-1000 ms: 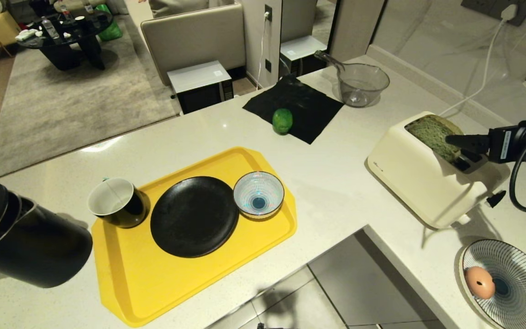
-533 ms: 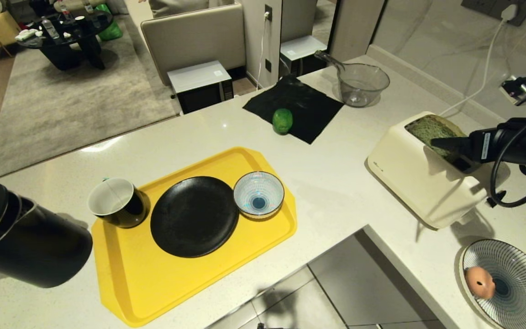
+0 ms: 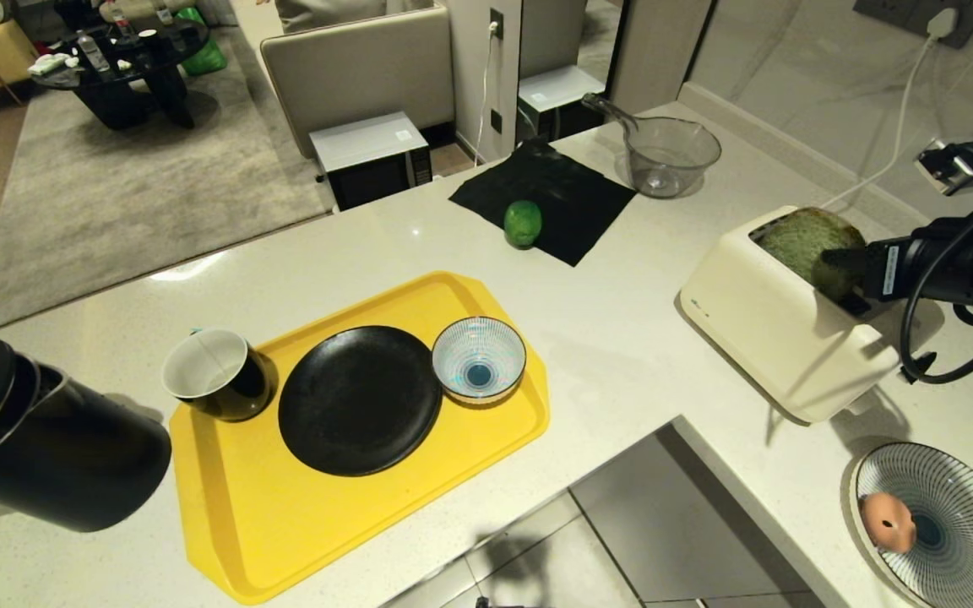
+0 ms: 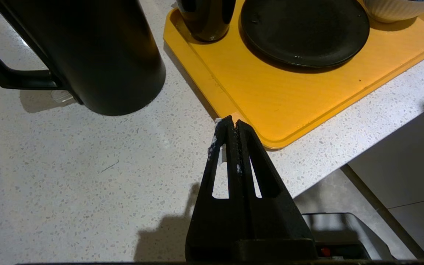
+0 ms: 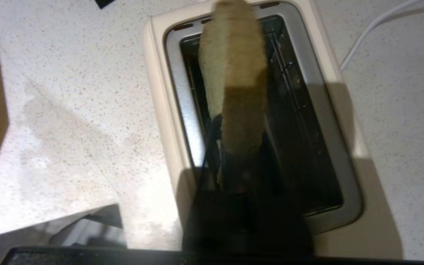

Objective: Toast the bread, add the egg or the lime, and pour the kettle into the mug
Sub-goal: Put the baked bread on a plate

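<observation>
The green-tinted bread [image 3: 803, 239] [image 5: 234, 70] stands in the slot of the cream toaster [image 3: 769, 338], its top bulging. My right gripper [image 3: 839, 272] [image 5: 238, 154] reaches in from the right and is shut on the bread's near edge. A lime [image 3: 523, 223] lies on a black cloth [image 3: 571, 203]. The pinkish egg [image 3: 888, 522] rests on a striped plate [image 3: 964, 540]. A black kettle [image 3: 47, 439] [image 4: 87, 55] stands at the left, beside the mug [image 3: 216, 376] on the yellow tray [image 3: 284, 523]. Over the counter by the tray's corner my left gripper [image 4: 233, 124] hangs shut and empty.
The tray also carries a black plate [image 3: 358, 399] and a striped bowl [image 3: 479, 359]. A clear measuring jug [image 3: 668, 156] stands at the back. The toaster's white cord [image 3: 892, 143] runs to a wall socket. The counter edge drops to the floor [image 3: 622, 532] in front.
My right gripper has come down a little beside the toaster, then closed on the bread, whose top now bulges. The left arm has not moved.
</observation>
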Controlling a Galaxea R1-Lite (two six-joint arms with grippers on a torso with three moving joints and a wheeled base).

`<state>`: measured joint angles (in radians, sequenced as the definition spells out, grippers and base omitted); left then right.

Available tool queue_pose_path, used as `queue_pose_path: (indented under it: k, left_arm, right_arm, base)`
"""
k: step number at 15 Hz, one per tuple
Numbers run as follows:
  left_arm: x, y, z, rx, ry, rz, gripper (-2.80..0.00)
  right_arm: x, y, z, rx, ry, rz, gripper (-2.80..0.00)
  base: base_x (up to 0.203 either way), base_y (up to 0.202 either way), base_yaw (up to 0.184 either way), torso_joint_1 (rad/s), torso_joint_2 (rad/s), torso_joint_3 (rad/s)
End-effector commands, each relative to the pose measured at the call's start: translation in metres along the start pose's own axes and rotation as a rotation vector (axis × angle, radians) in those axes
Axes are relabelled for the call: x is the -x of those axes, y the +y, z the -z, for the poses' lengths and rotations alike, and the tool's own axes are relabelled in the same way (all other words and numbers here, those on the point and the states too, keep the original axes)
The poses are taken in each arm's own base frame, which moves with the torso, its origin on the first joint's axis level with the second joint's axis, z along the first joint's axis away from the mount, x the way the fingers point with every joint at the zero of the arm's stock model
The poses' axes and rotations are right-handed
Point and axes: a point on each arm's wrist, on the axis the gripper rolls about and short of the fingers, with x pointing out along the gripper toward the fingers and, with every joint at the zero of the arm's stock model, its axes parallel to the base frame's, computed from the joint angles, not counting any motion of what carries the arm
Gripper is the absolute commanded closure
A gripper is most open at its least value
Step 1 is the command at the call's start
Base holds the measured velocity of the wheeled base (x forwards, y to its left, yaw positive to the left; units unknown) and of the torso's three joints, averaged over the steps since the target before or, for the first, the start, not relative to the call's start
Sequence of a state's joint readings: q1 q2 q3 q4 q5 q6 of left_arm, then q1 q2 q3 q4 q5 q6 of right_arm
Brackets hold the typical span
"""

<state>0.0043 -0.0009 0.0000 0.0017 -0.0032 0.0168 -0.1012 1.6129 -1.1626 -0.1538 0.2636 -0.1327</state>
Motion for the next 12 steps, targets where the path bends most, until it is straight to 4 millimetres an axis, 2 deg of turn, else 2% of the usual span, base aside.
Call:
queue_pose_path:
  k: [1,5,12]
  left_arm:
    - [0.0,0.0,0.0,0.0,-0.001,0.0,0.0]
    - [0.0,0.0,0.0,0.0,-0.001,0.0,0.0]
    - [0.0,0.0,0.0,0.0,-0.001,0.0,0.0]
  right_arm:
    - [0.006,0.006,0.0,0.008,-0.006,-0.015,0.0]
    - [0.02,0.01,0.0,0.002,-0.015,-0.015,0.0]
    - [0.066,0.012,-0.038,-0.03,-0.189,0.046,0.0]
  base:
    - [0.0,0.0,0.0,0.0,0.0,0.0]
    - [0.0,0.0,0.0,0.0,0.0,0.0]
    - [0.0,0.0,0.0,0.0,0.0,0.0]
